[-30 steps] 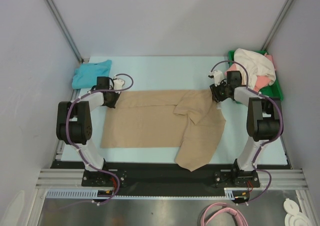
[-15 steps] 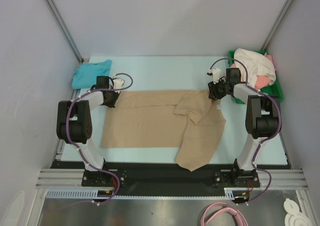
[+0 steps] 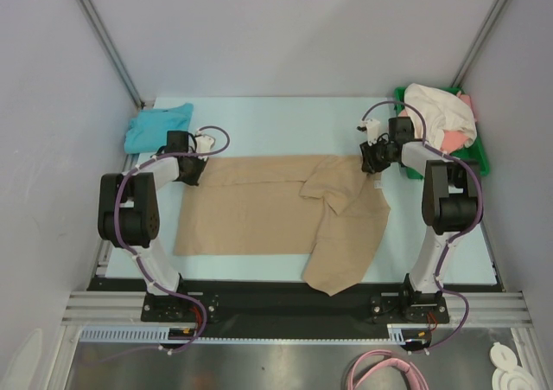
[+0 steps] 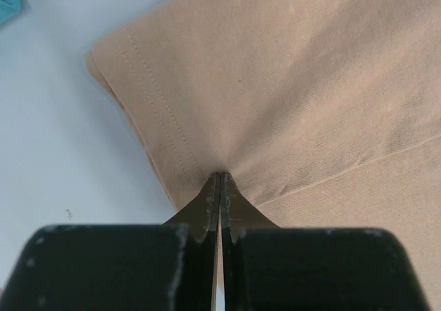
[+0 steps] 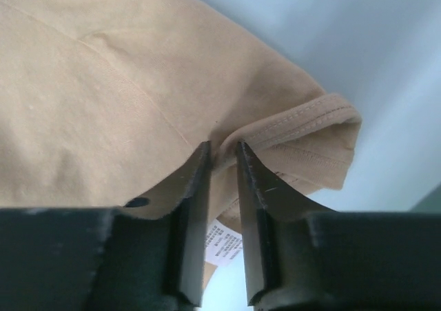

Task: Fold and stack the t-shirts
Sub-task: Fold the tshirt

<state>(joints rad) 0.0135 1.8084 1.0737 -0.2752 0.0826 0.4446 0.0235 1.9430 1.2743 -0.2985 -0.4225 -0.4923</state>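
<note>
Top external view: a teal t-shirt [image 3: 158,127] lies bunched at the upper left of the table [image 3: 285,122]. Just beside it, the left gripper [image 3: 192,172] has its fingers pressed tight on the far left corner of the tan t-shirt [image 3: 251,213], which is spread across the middle with its right part folded over. The right gripper [image 3: 373,161], fingers narrow, is closing on a fold at the stitched hem. At the upper right, a cream t-shirt [image 3: 436,111] and a coral t-shirt [image 3: 456,139] are heaped in the green tray [image 3: 477,161].
</note>
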